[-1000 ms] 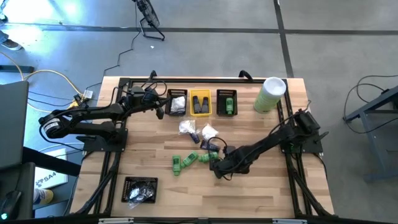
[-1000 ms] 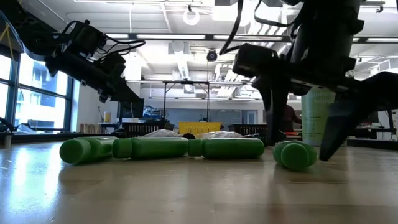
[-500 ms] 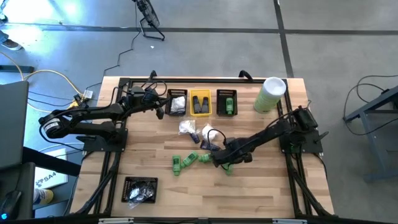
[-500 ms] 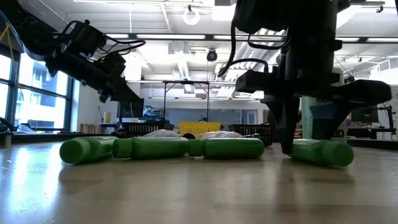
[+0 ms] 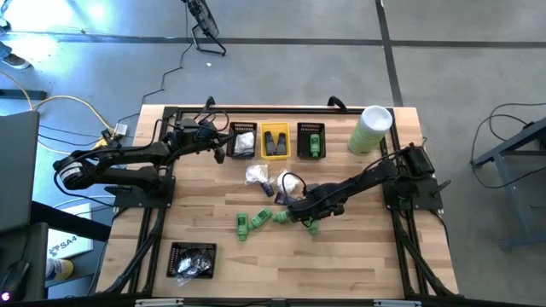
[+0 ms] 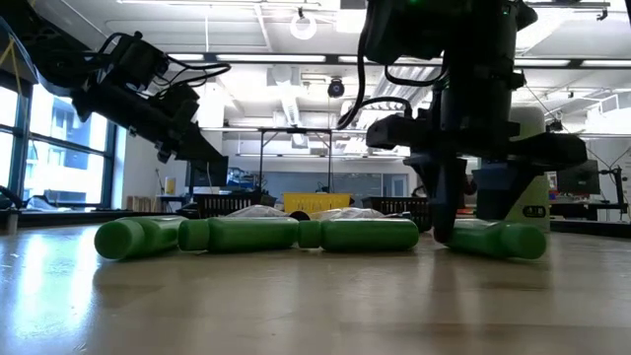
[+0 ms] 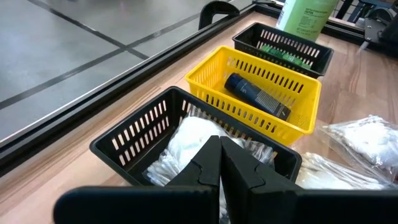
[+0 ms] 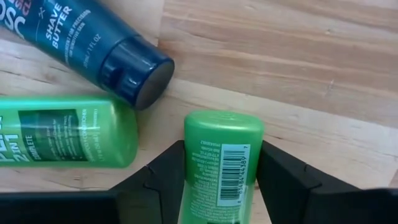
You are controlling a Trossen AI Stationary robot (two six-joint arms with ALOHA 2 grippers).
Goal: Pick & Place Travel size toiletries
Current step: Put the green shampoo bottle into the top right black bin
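Lying on the wooden tabletop (image 5: 358,256) near its middle, a green bottle (image 8: 222,163) sits between the fingers of the right gripper (image 8: 221,177), which press its two sides, a grip that looks made, though the bottle rests on the wood in the low view. Just beside it lie a second green bottle (image 8: 65,129) and a dark blue tube (image 8: 93,43), the tube's cap almost touching the second bottle's end. More green bottles (image 5: 252,222) lie a little to the left, and white packets (image 5: 258,176) between them and the bins.

Judging by the bins, sorting is partly done: the black bin (image 7: 134,146) holds white packets, the yellow bin (image 7: 273,93) two dark tubes, and the far black bin (image 5: 310,141) something green. Several items remain loose.

The bottles are smooth, glossy plastic cylinders with flat caps; the packets look soft and crinkled; the bins are slotted plastic.

The left gripper (image 7: 221,163), fingers pressed together and empty, waits over the black bin.
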